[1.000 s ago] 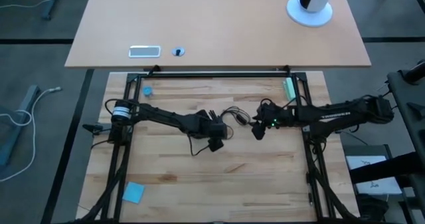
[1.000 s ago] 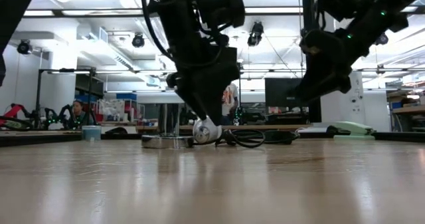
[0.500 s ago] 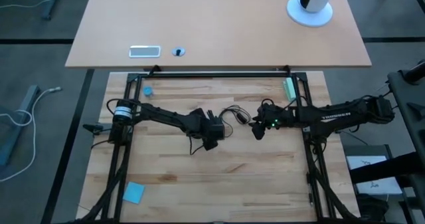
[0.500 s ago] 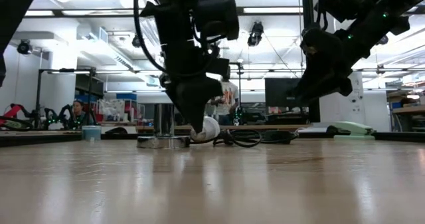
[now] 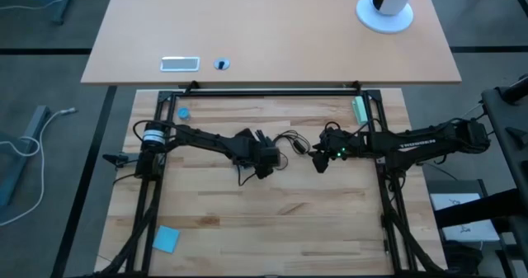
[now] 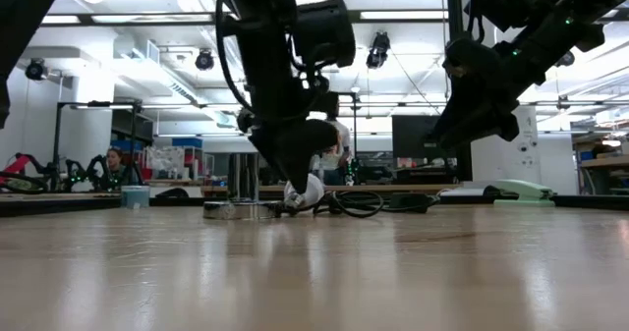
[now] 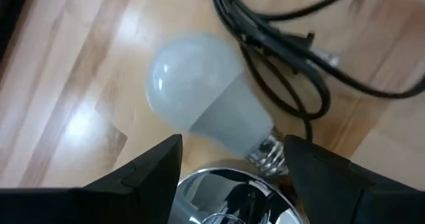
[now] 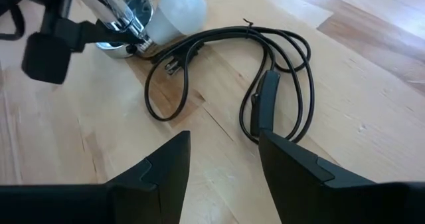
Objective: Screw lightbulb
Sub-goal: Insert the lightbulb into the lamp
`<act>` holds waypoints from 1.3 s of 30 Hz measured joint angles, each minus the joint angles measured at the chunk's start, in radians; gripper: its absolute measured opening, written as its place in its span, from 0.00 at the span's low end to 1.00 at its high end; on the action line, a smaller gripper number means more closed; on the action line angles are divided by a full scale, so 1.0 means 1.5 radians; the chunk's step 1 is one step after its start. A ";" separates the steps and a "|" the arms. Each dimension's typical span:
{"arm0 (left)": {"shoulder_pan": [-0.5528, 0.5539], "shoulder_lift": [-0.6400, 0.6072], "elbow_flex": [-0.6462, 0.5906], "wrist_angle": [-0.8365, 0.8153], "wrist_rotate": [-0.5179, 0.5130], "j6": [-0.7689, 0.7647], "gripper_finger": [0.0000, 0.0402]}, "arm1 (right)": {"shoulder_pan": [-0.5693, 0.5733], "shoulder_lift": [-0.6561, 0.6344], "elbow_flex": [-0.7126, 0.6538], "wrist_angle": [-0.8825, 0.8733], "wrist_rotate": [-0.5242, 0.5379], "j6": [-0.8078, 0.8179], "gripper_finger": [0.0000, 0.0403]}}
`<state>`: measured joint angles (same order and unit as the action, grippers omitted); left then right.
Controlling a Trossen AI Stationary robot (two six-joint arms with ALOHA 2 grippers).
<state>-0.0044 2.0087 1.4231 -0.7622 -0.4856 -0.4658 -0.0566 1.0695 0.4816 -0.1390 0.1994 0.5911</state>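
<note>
The lightbulb (image 7: 206,104) lies on its side on the wooden bench (image 5: 272,220), near the middle of the slatted top. Its silvery screw base (image 7: 269,154) points toward the round chrome socket disc (image 7: 229,197), which sits just beside it, and a coiled black cord (image 8: 265,84) lies on the wood close behind the bulb. The left pincer (image 7: 232,167) hangs low over the bulb and disc with its two dark fingers (image 7: 149,164) spread apart, one on each side of the bulb's base end; nothing is held between them, and whether a finger touches the bulb cannot be told. In the low view the bulb (image 6: 311,191) shows white under the left arm, resting on the bench next to the disc (image 6: 236,209). The right pincer (image 8: 222,161) hovers above the bench to the other side of the cord, well apart from the bulb, its fingers parted and empty. A small blue cap (image 5: 182,112) sits near the bench's far left corner, and a blue square (image 5: 166,238) lies near the front left.
</note>
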 joint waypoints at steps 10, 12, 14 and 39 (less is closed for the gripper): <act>0.017 0.016 -0.039 0.049 0.005 0.018 0.59 | 0.000 0.000 0.000 0.000 0.000 0.001 0.44; 0.018 0.016 -0.039 0.054 0.004 0.027 0.56 | 0.000 0.000 0.000 0.001 0.000 0.001 0.44; 0.019 0.016 -0.040 0.056 0.003 0.035 0.50 | 0.000 0.000 0.000 0.001 0.000 0.001 0.44; 0.032 -0.034 -0.039 0.088 -0.012 0.009 0.19 | 0.000 0.000 0.000 0.001 0.000 -0.004 0.44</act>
<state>0.0439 1.9573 1.3639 -0.6298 -0.5036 -0.4518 -0.0566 1.0695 0.4816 -0.1368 0.1989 0.5850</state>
